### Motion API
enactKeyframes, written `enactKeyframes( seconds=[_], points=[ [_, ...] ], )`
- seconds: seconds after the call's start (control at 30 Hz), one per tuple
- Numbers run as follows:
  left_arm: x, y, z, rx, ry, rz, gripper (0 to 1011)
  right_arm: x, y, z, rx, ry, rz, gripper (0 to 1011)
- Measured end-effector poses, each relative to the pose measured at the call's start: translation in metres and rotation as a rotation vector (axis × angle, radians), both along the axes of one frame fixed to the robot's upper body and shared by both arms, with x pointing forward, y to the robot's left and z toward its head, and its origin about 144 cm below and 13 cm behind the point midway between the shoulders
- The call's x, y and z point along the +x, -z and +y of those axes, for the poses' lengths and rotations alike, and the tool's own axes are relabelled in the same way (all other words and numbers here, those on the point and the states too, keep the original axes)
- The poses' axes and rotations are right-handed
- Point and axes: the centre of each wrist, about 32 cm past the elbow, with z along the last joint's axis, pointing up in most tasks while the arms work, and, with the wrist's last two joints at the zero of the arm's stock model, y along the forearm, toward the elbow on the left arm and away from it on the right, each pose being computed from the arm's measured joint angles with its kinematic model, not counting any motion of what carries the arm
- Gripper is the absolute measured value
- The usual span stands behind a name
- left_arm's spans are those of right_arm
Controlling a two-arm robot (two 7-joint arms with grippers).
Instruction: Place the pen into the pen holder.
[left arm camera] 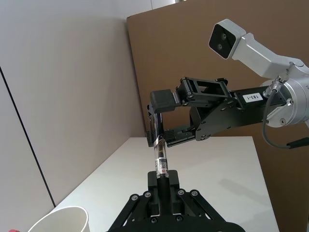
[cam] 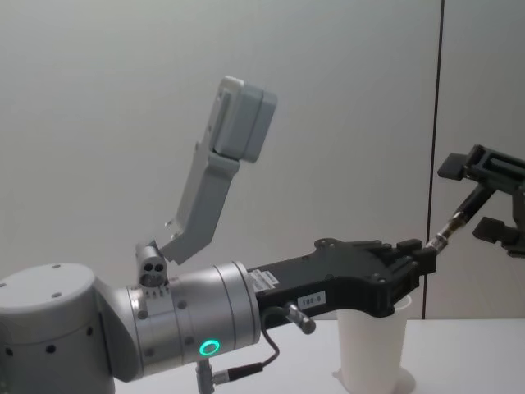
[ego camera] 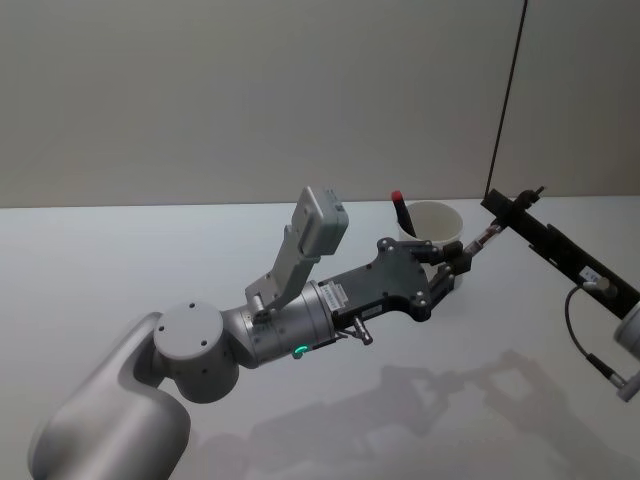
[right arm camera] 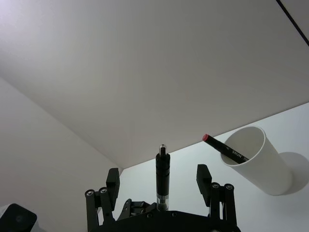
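A pen (ego camera: 399, 210) already stands in the pen holder (ego camera: 441, 223), leaning on the rim with one red tip out, but the task is still under way. The holder stands upright on the tabletop (ego camera: 150, 260) and holds nothing else that I can see. The left end effector (ego camera: 458, 262) hangs just beside the holder, clamped on a second slim stick (ego camera: 482, 238). The stick's far end reaches into the right end effector (ego camera: 512, 203), whose fingers stand apart around it, probably for a handover.
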Motion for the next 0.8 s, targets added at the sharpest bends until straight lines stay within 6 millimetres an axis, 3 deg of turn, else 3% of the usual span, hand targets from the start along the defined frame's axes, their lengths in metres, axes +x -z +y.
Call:
enactKeyframes(
  seconds=[0.13, 0.27, 0.8],
  points=[
    [0.0, 0.0, 0.0, 0.0, 0.0, 0.0, 138, -0.0002, 0.0008, 0.001, -0.001, 0.007, 0.002, 998],
    [0.0, 0.0, 0.0, 0.0, 0.0, 0.0, 138, 0.0001, 0.0025, 0.002, -0.001, 0.016, 0.008, 928],
    [0.0, 0.0, 0.0, 0.0, 0.0, 0.0, 137, 0.0017, 0.006, 0.0043, 0.029, 0.021, 0.01, 435]
  ],
)
